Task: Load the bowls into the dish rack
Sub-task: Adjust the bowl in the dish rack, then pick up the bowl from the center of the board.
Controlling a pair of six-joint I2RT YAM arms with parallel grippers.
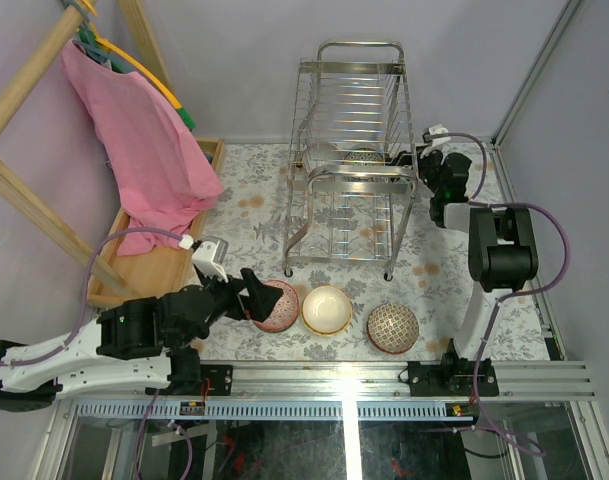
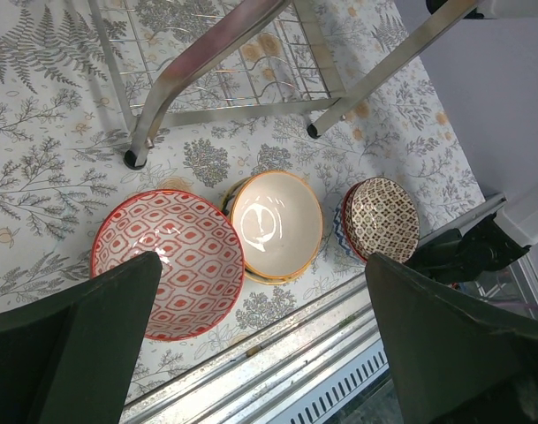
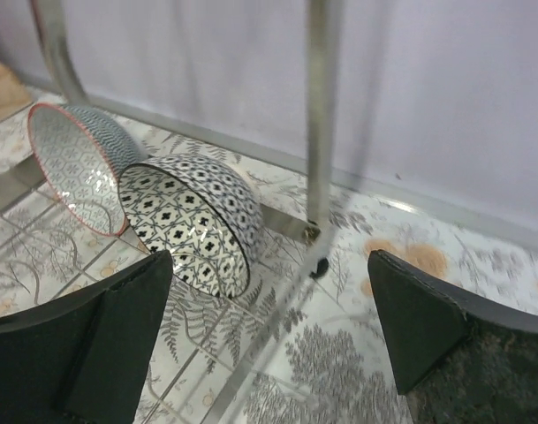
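Lilac walls back a counter (image 1: 254, 215) covered in a fern-print cloth. At its far middle stands the rack (image 1: 349, 165), chrome wire, two tiers. Inside the lower tier, two bowls stand on edge side by side, touching: a grey bowl (image 3: 74, 168) with a red rim and a black-and-white bowl (image 3: 193, 221) with a cross pattern, both with their open sides facing the right wrist camera.

Three more bowls sit in a row near the front edge, in front of the rack's legs. The red bowl (image 2: 169, 262) is on the left, the cream bowl (image 2: 276, 225) is in the middle, and the dotted bowl (image 2: 383, 218) is on the right. The cream and dotted ones each appear to be nested in another bowl, of which only the rim shows.

Left claw (image 2: 260, 258) hangs over this row with its fingers spread wide and nothing between them. One finger overlaps the red bowl's near rim in view; I cannot tell whether it touches.

Right claw (image 3: 269, 256) is at the rack's far right side, low by a leg, also spread wide and empty, just beside the black-and-white bowl.

Off to the left lie a wooden tray (image 1: 154, 265) and a pink cloth (image 1: 144, 140) draped from a wooden frame (image 1: 24, 80).
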